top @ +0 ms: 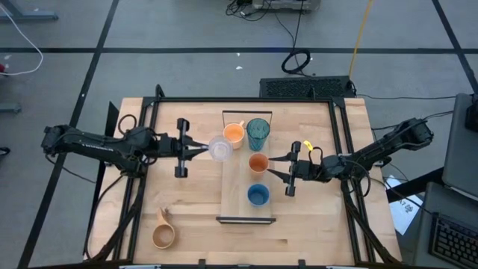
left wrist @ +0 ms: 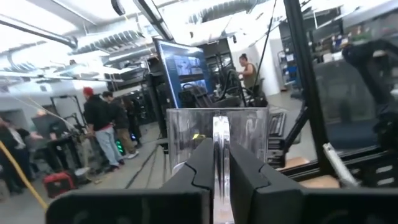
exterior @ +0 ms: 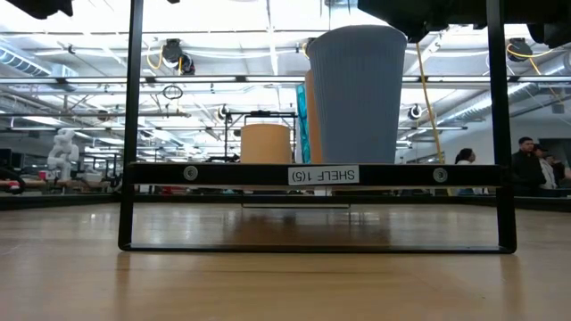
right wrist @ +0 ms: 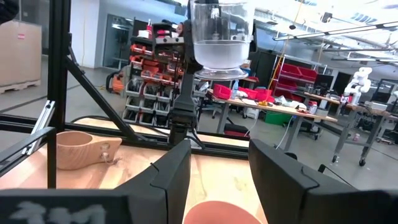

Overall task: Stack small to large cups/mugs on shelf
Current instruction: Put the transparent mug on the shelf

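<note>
From above, the shelf (top: 237, 196) carries four vessels: the orange handled mug (top: 234, 134) and ribbed teal tumbler (top: 258, 133) at its far end, the small orange cup (top: 258, 163) midway, the blue cup (top: 258, 196) toward the near end. Nothing is nested, so I judge the stacking barely begun. The left gripper (top: 202, 149) clenches the clear cup's (top: 219, 149) handle, raised at the shelf's left edge. The right gripper (top: 273, 165), spread, flanks the small orange cup. The tan wooden mug (top: 163, 234) lies by the table's near left corner.

At table height, the blue cup (exterior: 356, 94) looks finely ridged.

The left wrist shows fingers (left wrist: 198, 169) pinching the glassy handle.

The right wrist shows the clear cup (right wrist: 217, 38) aloft, wooden mug (right wrist: 83, 149) beyond.

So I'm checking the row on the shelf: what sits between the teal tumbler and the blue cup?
The small orange cup, as the high view shows, between the teal tumbler and the blue cup; the right end effector is beside it.
</note>
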`<action>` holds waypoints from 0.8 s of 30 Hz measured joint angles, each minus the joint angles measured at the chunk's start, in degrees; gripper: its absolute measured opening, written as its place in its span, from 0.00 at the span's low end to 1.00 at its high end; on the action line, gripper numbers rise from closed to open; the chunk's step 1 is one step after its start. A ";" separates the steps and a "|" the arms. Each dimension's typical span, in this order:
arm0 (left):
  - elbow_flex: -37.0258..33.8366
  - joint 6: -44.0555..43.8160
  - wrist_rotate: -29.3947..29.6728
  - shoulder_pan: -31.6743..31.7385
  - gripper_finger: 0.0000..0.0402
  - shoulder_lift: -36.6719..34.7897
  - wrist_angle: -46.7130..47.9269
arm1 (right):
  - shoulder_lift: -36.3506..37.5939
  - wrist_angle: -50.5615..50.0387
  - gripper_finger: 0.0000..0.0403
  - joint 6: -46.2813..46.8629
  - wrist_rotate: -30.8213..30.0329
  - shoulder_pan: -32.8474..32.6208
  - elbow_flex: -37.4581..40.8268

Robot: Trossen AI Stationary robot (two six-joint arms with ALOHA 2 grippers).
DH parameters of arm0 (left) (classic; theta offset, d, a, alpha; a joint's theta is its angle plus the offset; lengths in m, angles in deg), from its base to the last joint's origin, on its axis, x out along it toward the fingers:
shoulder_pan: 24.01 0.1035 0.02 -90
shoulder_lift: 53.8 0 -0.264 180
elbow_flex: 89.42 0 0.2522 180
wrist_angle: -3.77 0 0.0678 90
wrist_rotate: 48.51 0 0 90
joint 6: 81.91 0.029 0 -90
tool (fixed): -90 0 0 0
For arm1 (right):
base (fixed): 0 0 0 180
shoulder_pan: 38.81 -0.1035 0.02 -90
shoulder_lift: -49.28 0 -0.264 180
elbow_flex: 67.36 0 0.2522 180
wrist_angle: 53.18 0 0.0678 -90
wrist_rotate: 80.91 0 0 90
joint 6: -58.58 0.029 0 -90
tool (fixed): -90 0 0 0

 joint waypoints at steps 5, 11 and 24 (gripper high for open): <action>0.00 8.57 -0.04 0.23 0.07 0.00 0.63 | 0.00 -0.04 0.38 -0.08 0.02 0.00 0.00; 0.00 14.74 -0.07 0.23 0.04 0.00 2.32 | 0.00 -0.74 0.38 -0.14 0.02 0.00 0.00; 0.00 21.71 -0.26 -0.81 0.04 0.00 4.09 | 0.00 -0.70 0.38 -0.33 0.02 0.00 0.00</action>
